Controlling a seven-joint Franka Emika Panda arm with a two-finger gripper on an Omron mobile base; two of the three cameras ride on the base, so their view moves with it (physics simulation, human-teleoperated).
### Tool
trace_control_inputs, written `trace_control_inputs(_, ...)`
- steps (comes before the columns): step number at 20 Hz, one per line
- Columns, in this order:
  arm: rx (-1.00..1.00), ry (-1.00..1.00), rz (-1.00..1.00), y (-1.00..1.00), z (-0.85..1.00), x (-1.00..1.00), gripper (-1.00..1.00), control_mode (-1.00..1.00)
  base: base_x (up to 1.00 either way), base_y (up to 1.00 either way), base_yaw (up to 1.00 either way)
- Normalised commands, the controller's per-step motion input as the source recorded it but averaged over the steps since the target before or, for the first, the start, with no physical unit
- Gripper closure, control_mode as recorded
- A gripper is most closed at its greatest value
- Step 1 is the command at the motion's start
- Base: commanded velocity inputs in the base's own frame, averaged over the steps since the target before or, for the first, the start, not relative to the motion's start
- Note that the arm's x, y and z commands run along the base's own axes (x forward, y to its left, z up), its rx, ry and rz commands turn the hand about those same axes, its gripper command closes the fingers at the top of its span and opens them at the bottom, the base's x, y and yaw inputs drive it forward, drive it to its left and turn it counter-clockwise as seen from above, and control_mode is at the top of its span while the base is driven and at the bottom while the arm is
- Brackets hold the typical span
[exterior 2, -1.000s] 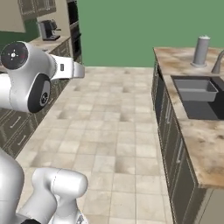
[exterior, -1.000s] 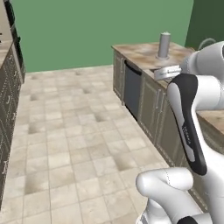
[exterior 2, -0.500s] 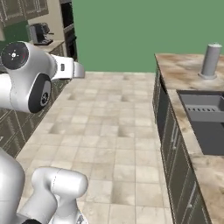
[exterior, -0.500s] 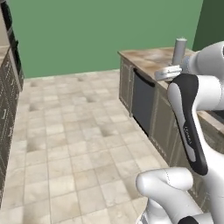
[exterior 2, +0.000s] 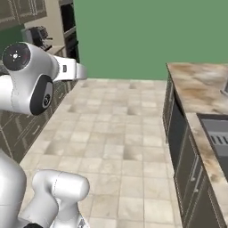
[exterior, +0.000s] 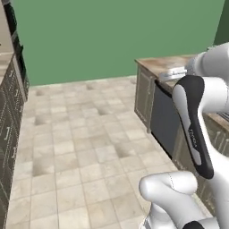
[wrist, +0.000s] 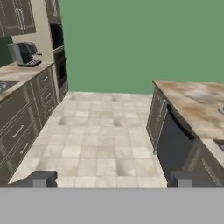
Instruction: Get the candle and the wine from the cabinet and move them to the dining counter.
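White arm raised and folded, fingers [wrist: 41, 178] spread wide, holding nothing

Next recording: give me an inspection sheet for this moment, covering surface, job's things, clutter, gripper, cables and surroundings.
Surface: dining counter with beige-brown marbled top, on the right; dark sink set into it.
Job's things: wine and candle nothing seen; wall cabinet doors at upper left of the hand view, shut as far as visible.
Clutter: coffee machine on the left worktop.
Gripper: gripper empty, jaws wide open, aimed along the aisle over the tiled floor.
Cables: nothing seen.
Surroundings: green wall ahead; dark built-in oven in a tall unit on the left; drawer fronts below the worktop.
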Motion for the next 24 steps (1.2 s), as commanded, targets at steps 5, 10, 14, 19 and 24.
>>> trace_control_inputs(5,0.00,0.00,0.00,0.00,0.00,0.00,-1.00,1.00,0.96,0.29,0.43)
trace_control_inputs(10,0.00,0.00,0.00,0.00,0.00,0.00,-1.00,1.00,0.25,0.00,0.92)
trace_control_inputs(14,0.00,0.00,0.00,0.00,0.00,0.00,-1.00,1.00,0.11,0.00,0.96)
trace_control_inputs(19,0.00,0.00,0.00,0.00,0.00,0.00,-1.00,1.00,0.08,0.00,0.97)
trace_control_inputs(24,0.00,0.00,0.00,0.00,0.00,0.00,-1.00,1.00,0.44,0.00,0.88)
